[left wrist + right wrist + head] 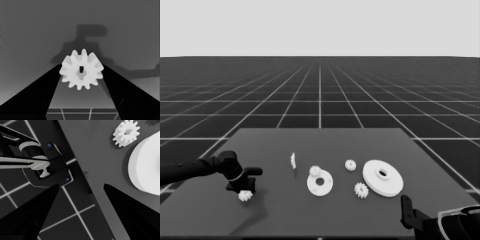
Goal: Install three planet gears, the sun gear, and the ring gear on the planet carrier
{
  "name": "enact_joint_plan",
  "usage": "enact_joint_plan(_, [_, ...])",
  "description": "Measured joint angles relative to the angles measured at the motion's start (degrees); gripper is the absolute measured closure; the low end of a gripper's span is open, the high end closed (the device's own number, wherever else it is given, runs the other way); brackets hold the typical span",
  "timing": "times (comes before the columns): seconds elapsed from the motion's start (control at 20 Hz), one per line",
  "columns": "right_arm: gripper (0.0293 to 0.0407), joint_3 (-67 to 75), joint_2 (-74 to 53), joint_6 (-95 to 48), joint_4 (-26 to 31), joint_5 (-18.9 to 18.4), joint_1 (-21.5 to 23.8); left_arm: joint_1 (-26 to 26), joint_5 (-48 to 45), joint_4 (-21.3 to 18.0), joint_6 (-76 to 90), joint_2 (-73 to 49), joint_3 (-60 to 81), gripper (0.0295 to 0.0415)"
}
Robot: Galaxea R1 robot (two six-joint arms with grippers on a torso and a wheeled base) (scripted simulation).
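- Left gripper [81,72] is over the table's left end, its two fingers set against opposite sides of a planet gear [81,72]. The wrist view shows teeth meeting both finger edges, so I read it as clamped on the gear. Whether the gear is lifted clear of the table [280,210] I cannot tell.
- In the head view the same gear [245,195] sits directly beneath the left gripper [246,190].
- Handling judgement: small, rigid, light. The toothed rim gives the fingers purchase, but pressure on tooth tips alone could let it twist. Best held across its width, as it is now, with the bore kept free.
- Smaller round part [320,183] lies well off toward the table's middle, one gear [315,171] at its far rim.
- Two more gears [350,165] [361,190] lie beyond it, near the larger round part [383,177].
- Thin white piece [293,160] stands between gripper and smaller round part.
- Right gripper [81,186] is parked at the near right corner, fingers apart, holding nothing.
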Motion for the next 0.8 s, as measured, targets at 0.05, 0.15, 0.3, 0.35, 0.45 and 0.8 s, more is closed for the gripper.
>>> enact_joint_plan(0.05, [0.0315, 0.0, 0.0, 0.0, 0.0, 0.0, 0.0, 0.0, 0.0, 0.0, 0.0, 0.0, 0.0, 0.0398])
enact_joint_plan(0.15, [0.0315, 0.0, 0.0, 0.0, 0.0, 0.0, 0.0, 0.0, 0.0, 0.0, 0.0, 0.0, 0.0, 0.0398])
enact_joint_plan(0.3, [0.0315, 0.0, 0.0, 0.0, 0.0, 0.0, 0.0, -7.7, 7.2, -6.8, -2.0, -4.4, 8.7, 0.0398])
enact_joint_plan(0.35, [0.0315, 0.0, 0.0, 0.0, 0.0, 0.0, 0.0, -15.7, 11.3, -12.5, -2.5, -6.1, 11.4, 0.0398])
enact_joint_plan(0.45, [0.0315, 0.0, 0.0, 0.0, 0.0, 0.0, 0.0, -23.5, 15.0, -18.5, -2.2, -6.0, 11.1, 0.0398])
enact_joint_plan(0.8, [0.0315, 0.0, 0.0, 0.0, 0.0, 0.0, 0.0, -27.1, 16.3, -21.8, -24.8, 3.5, 16.9, 0.0398])
